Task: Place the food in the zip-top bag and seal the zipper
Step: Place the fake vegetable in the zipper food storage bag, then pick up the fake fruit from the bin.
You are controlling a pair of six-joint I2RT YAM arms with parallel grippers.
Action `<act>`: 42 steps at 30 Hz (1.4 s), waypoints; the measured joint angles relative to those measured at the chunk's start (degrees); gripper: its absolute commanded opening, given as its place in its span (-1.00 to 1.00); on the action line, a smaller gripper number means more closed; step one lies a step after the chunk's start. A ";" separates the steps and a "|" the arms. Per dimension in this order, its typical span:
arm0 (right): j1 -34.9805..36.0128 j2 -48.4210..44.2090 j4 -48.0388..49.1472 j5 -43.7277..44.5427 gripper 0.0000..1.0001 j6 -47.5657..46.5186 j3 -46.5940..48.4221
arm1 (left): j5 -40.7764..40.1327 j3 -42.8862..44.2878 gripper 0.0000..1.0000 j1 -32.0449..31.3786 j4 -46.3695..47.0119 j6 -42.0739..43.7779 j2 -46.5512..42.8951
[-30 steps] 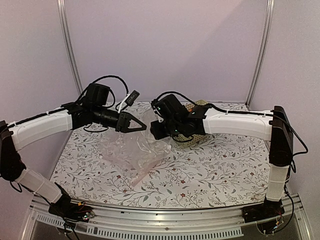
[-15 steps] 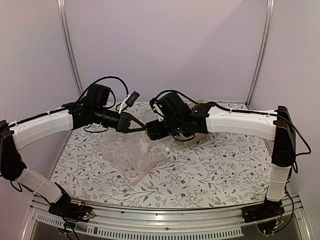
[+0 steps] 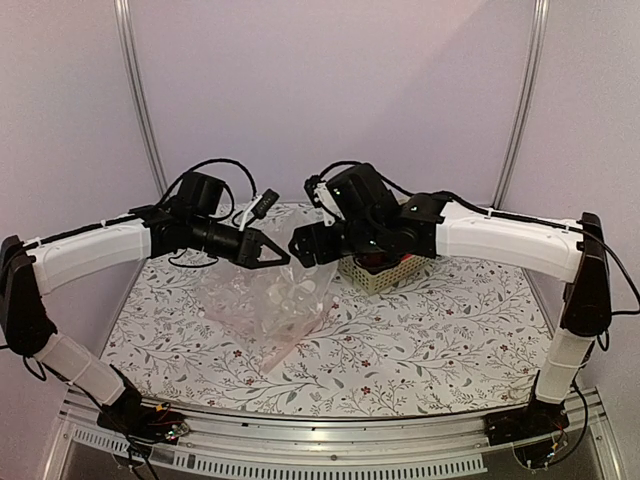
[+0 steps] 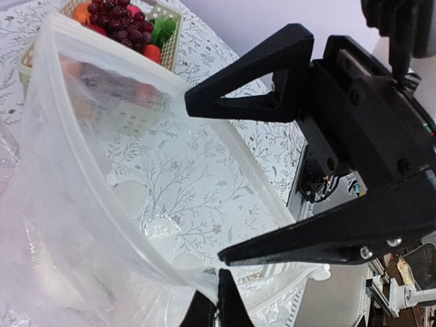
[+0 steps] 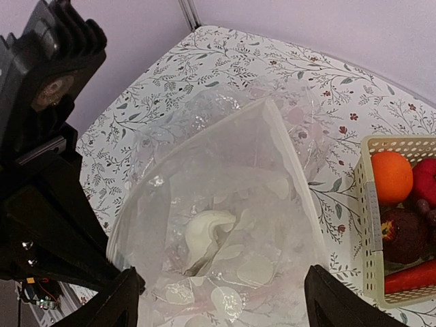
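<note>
Zip-top bag [image 3: 262, 300], clear plastic with white dots, stands left of centre with its bottom on the table and its mouth up. Left gripper [image 3: 277, 254] is clamped on its rim. Right gripper [image 3: 298, 246] is spread wide and empty at the mouth.

Left wrist: the pinch catches only a thin lip, so it could slip if a right finger snags the film. Dark purple grapes [image 4: 119, 17] sit in the cream slotted basket [image 4: 167, 41], far side.

Right wrist: round red fruit [image 5: 428, 178] is also in the basket, to the right. The mouth may sag closed before loading.

We identify white link shells [image 3: 90, 250], black joints [image 3: 20, 300], looped black cables [image 3: 230, 165], and triangular black end effector fingers [image 4: 320, 238] with silver screws [image 4: 365, 253].
</note>
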 measured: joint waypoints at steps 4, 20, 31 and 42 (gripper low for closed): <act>0.00 -2.60 0.76 -1.90 0.68 -0.17 -1.81 | -1.31 0.00 -1.00 0.28 -0.02 -0.15 -0.02; -3.69 -22.23 0.37 4.04 0.75 -0.81 -11.23 | -1.60 0.04 -1.00 2.34 -1.01 0.33 -3.30; -19.65 -16.50 -7.74 7.02 0.55 3.69 -12.04 | -6.84 0.07 -1.00 2.25 -4.31 2.93 -7.58; -28.06 -4.26 -5.44 1.75 0.22 6.75 -11.93 | -9.16 -0.04 -1.00 2.21 -4.83 3.15 -8.85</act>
